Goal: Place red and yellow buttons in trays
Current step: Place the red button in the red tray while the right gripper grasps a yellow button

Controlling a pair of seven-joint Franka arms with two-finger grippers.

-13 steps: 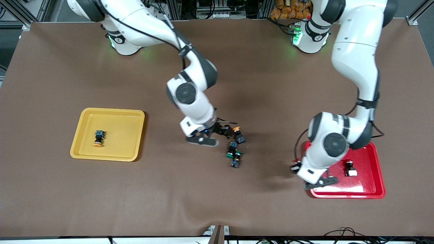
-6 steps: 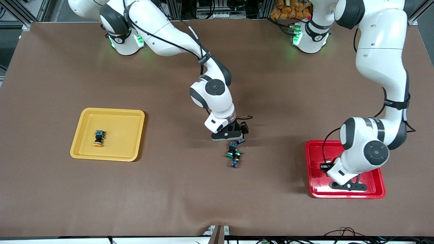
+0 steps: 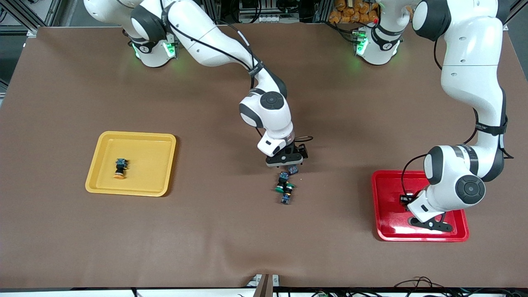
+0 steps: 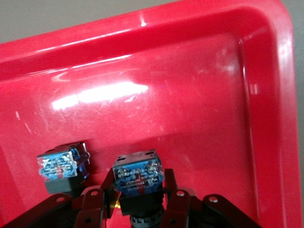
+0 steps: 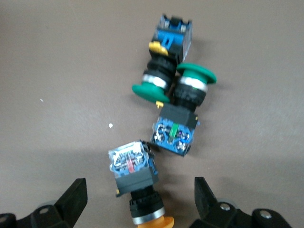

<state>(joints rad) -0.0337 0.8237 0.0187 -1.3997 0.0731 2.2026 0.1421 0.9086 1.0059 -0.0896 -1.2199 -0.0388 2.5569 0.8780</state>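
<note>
My left gripper (image 4: 138,191) is shut on a button (image 4: 137,176) with a black body and a blue-marked base; its cap is hidden. It holds it low inside the red tray (image 4: 190,85), beside a second button (image 4: 61,166) lying there. In the front view this gripper (image 3: 407,201) is over the red tray (image 3: 381,194). My right gripper (image 5: 140,197) is open, with one finger on each side of an orange-yellow-capped button (image 5: 137,183) lying on the table. In the front view the right gripper (image 3: 288,162) hides most of this button (image 3: 293,169). Another orange-yellow button (image 3: 120,168) lies in the yellow tray (image 3: 103,183).
Two green-capped buttons (image 5: 164,76) (image 5: 185,102) lie touching each other, right next to the orange-yellow one and nearer to the front camera (image 3: 284,188). The brown mat (image 3: 206,231) covers the table.
My right gripper has moved toward the left arm's end and come down around the orange-yellow button. My left gripper has carried its button from the red tray's edge to inside it.
</note>
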